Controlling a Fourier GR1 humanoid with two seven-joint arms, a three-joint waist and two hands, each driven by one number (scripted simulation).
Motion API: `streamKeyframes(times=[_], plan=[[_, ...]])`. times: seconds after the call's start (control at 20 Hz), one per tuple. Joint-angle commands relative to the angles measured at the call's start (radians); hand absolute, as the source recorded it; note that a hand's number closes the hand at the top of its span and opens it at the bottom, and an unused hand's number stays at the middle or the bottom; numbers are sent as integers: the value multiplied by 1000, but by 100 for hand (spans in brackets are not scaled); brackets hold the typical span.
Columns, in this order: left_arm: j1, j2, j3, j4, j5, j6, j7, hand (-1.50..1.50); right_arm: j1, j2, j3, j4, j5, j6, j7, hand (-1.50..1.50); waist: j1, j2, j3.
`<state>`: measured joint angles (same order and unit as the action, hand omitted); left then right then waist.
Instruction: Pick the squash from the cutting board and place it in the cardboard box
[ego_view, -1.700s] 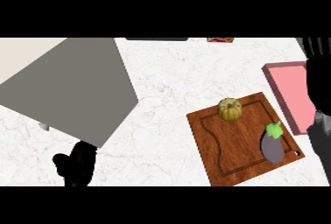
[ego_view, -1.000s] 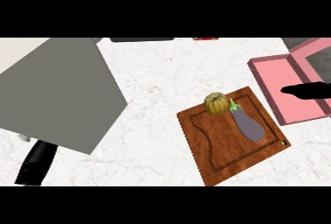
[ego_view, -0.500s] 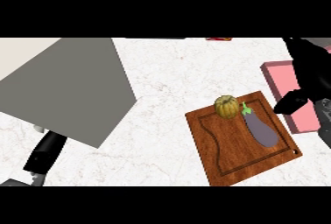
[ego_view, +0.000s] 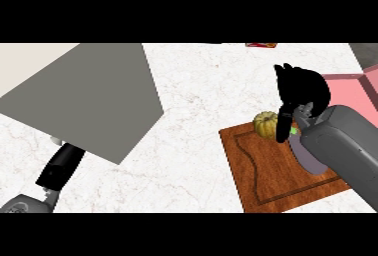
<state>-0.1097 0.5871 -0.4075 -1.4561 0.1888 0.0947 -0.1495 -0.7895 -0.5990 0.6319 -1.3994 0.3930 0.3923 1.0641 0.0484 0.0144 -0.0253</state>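
Observation:
The yellow-green squash (ego_view: 263, 123) sits at the far corner of the wooden cutting board (ego_view: 258, 175). My right hand (ego_view: 301, 89) hangs just above and to the right of it, fingers (ego_view: 283, 129) pointing down against the squash's right side without closing round it. The grey right forearm (ego_view: 347, 150) covers much of a purple eggplant (ego_view: 308, 161) on the board. At the upper left lies a large grey and beige box shape (ego_view: 88, 95), seemingly the cardboard box. My left hand (ego_view: 62, 165) rests at the lower left, fingers straight, holding nothing.
A pink container (ego_view: 348, 90) stands at the right edge, behind the board. A small red object (ego_view: 261, 45) lies at the counter's far edge. White marble counter (ego_view: 192, 150) stretches between the box and the board.
My right hand has moved left and down from over the pink container to the squash's side. The forearm now covers part of the eggplant. The left arm has shifted slightly.

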Motion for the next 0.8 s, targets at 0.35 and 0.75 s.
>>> streamKeyframes(times=[0.35,0.75], plan=[[-111,-19,36,-46,2,-5,-41,0,-178,264,30,346,-64,157,330,-150,-1,-13,20],[-121,-18,59,-26,30,-15,-20,0,-277,400,28,564,-44,138,367,-150,-27,-15,22]])
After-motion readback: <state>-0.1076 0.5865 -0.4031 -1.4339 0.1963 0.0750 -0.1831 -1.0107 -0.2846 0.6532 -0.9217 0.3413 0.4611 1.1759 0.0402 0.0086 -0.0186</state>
